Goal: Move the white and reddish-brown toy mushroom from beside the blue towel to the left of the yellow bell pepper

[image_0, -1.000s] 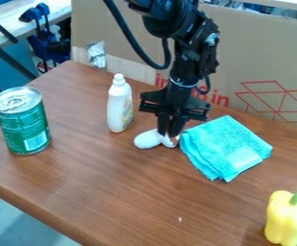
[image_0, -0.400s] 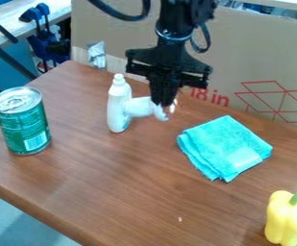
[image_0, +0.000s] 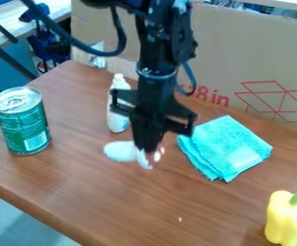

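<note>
My pincer (image_0: 149,148) is squeezed on a small white thing (image_0: 120,151), smooth with a fat round end on one side and little white and reddish bits by my tips, over the middle of the brown table (image_0: 151,206), in from the edge by the cardboard (image_0: 241,53). The white bottle (image_0: 117,122) stands up close behind, partly hidden by my arm, and the folded blue-green cloth (image_0: 224,144) lies near on the right. A green can (image_0: 23,127) stands by the table's left edge, and a yellow pepper (image_0: 284,218) is at the front right.
</note>
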Controlling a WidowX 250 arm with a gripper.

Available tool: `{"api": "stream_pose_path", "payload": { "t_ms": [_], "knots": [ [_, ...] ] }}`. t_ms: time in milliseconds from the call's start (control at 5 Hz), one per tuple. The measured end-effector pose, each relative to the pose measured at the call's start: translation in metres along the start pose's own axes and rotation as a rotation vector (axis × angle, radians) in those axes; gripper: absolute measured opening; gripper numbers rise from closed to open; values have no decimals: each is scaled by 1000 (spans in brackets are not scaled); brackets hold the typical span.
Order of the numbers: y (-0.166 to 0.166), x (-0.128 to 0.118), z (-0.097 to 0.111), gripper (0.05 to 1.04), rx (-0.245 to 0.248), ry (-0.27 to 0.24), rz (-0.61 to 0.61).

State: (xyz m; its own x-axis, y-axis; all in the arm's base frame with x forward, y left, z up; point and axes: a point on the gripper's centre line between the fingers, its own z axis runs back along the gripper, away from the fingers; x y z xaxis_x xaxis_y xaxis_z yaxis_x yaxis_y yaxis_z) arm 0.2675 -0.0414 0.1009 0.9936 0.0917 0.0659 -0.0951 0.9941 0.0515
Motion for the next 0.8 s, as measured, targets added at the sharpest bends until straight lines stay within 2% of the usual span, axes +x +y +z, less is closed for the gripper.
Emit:
{"api": "stream_pose_path", "payload": {
  "t_ms": [200,400,600,800],
  "knots": [
    [-4,-26,-20,102,-31,91,-101],
    [-11,-41,-30,102,-20,146,-158],
    [-16,-51,-37,102,-21,159,-195],
    [-21,-47,-38,104,-53,123,-230]
  ]
}}
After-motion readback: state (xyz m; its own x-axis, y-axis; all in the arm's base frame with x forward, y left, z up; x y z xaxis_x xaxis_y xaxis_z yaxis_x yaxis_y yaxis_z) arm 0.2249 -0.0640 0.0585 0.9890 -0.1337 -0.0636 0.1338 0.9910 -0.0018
